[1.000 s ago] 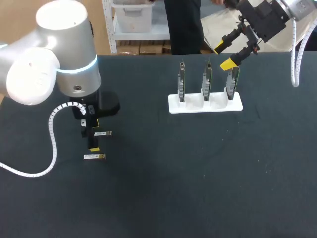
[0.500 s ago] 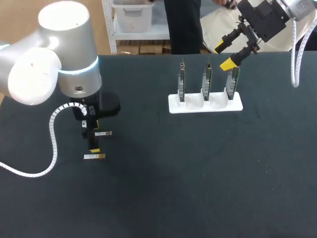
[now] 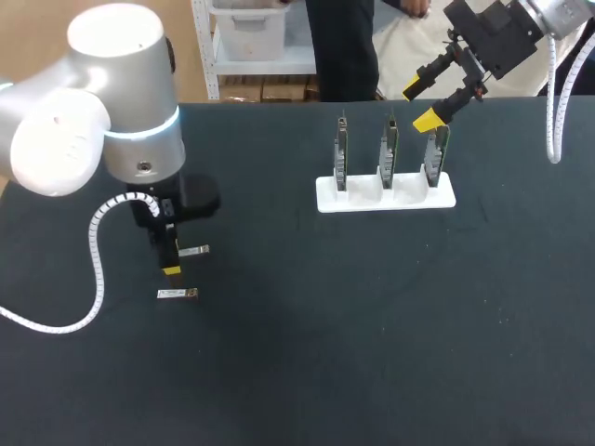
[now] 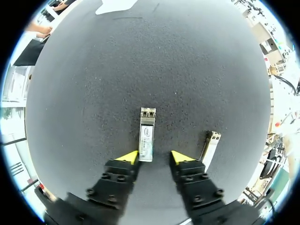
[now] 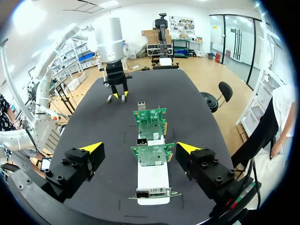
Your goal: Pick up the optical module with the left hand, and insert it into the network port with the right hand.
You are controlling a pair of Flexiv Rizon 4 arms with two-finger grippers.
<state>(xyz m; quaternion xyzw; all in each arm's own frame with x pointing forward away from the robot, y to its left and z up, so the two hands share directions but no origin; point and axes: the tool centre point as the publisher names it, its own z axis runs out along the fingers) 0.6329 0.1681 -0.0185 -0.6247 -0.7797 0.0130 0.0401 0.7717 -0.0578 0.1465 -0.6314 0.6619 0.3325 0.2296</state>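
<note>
Left end effector (image 4: pixel 153 157) sits low over the dark table (image 3: pixel 372 325), toward 9 o'clock in the head view, its fingers partly open and gripping nothing. An optical module (image 4: pixel 146 135) lies flat on the table between them, close to one yellow tip. A second module (image 3: pixel 177 294) lies just at its 6 o'clock. Right end effector (image 3: pixel 420 104) hangs wide open and empty above a white stand (image 3: pixel 386 197) of three upright green network cards (image 3: pixel 388 147) at 1 o'clock
</note>
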